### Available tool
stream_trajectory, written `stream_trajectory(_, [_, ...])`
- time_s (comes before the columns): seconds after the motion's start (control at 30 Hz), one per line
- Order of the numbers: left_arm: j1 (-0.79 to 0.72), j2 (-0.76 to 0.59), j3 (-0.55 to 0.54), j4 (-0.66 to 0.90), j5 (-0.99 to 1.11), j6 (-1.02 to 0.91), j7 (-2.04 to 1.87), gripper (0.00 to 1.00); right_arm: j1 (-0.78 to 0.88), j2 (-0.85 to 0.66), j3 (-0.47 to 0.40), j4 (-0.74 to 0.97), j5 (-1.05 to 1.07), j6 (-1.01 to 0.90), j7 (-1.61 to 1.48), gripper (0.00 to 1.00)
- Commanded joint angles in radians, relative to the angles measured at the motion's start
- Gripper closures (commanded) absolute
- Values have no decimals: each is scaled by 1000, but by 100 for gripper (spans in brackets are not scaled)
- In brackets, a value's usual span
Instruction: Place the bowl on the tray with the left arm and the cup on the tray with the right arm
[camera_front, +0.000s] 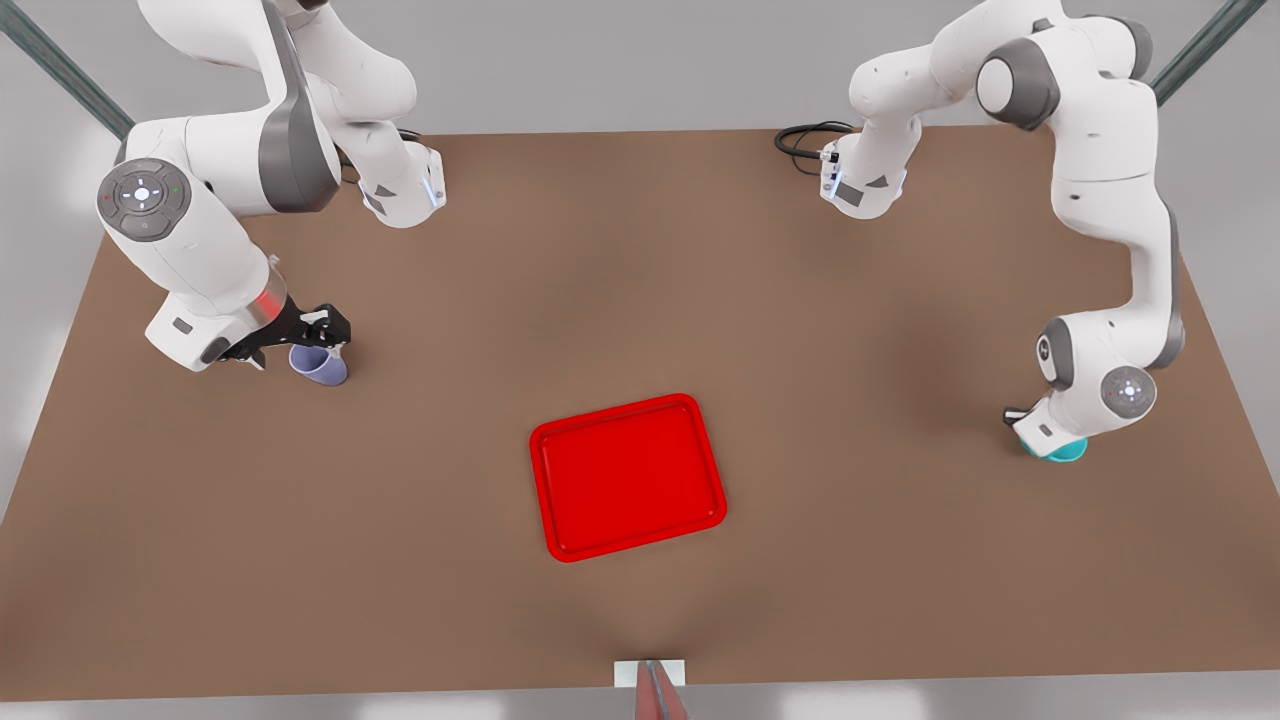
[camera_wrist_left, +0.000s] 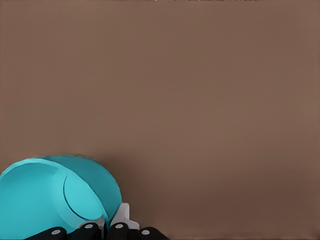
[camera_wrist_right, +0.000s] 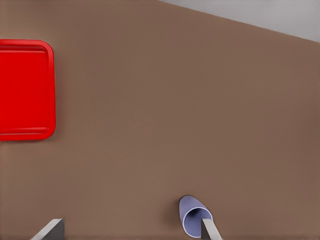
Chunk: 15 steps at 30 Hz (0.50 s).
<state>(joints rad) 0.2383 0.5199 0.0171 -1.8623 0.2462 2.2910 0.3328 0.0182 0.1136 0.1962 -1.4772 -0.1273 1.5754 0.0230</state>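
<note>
The red tray (camera_front: 627, 476) lies flat near the middle of the brown table (camera_front: 640, 260), a little toward the table's near edge in the front view and turned slightly askew, with its low rim bare all the way round and broad open tabletop on every side of it. The lavender cup (camera_front: 320, 365) is well apart from the tray toward the front view's left; it stands upright under the right gripper (camera_front: 322, 340), whose black fingers come down at its rim. In the right wrist view one finger (camera_wrist_right: 210, 228) reaches into the mouth of the cup (camera_wrist_right: 195, 216), but the gripper is open wide, not closed on the cup's wall, and the tray (camera_wrist_right: 26, 89) shows far off across bare table, the table's back edge visible beyond. The teal bowl (camera_front: 1066, 451) sits well apart from the tray toward the front view's right, close to that side edge of the table, mostly hidden under the left arm's (camera_front: 1100, 390) white wrist, with only a sliver of its rim showing. In the left wrist view the bowl (camera_wrist_left: 55, 195) is upright against the left gripper (camera_wrist_left: 107, 227), whose fingers pinch its rim in a narrow hold, and clear brown surface stretches beyond it. Between each vessel and the tray the table is unobstructed.
</note>
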Motion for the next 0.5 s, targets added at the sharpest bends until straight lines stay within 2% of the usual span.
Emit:
stream_trajectory(0.0, [-8, -8, 0, 0, -119, -2, 6, 77, 0, 0, 0, 0, 0, 0, 0, 0])
stream_trajectory(0.2, [-171, -78, 0, 35, -131, -4, -20, 77, 0, 0, 0, 0, 0, -2, 0, 0])
stream_trajectory(0.47, [-510, -81, 6, 130, -150, -4, -195, 76, 0, 0, 0, 0, 0, 0, 0, 0])
